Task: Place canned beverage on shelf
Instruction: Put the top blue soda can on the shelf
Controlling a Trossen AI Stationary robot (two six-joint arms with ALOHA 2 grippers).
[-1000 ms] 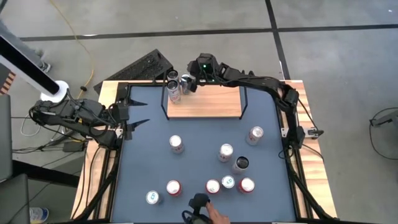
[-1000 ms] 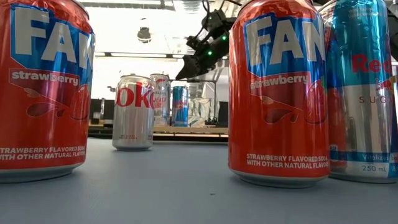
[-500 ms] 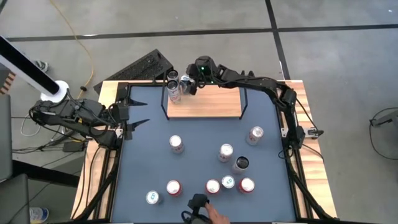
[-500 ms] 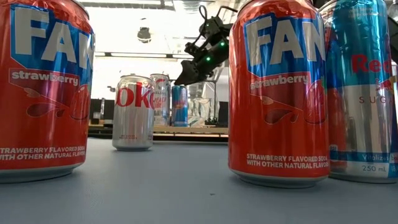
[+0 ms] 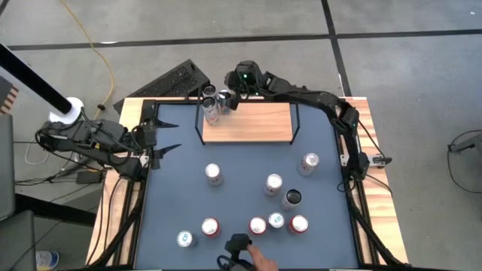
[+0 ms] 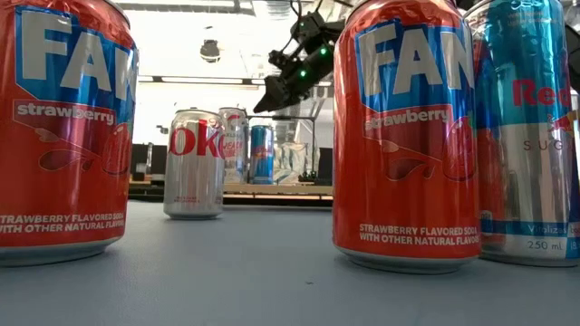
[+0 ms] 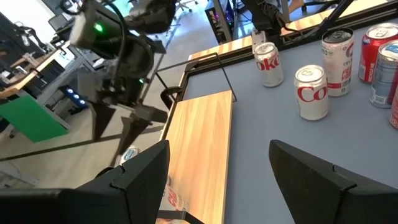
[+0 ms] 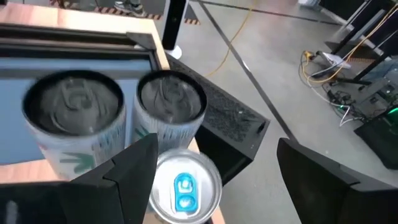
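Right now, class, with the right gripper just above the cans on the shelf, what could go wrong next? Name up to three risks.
1. The open right gripper hangs just above three cans packed at one end of the shelf; a low or sideways move could topple them.
2. Those cans stand near the shelf's back edge and could be pushed off.
3. Loose cans crowd the table, so a reach there may bump neighbours.

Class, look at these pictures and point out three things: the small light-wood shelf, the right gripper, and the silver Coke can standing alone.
small light-wood shelf with black rod uprights (image 5: 252, 124), high view, bare board.
right gripper (image 5: 235, 100), high view, between fingertips.
silver Coke can (image 6: 194, 163), low view, label.
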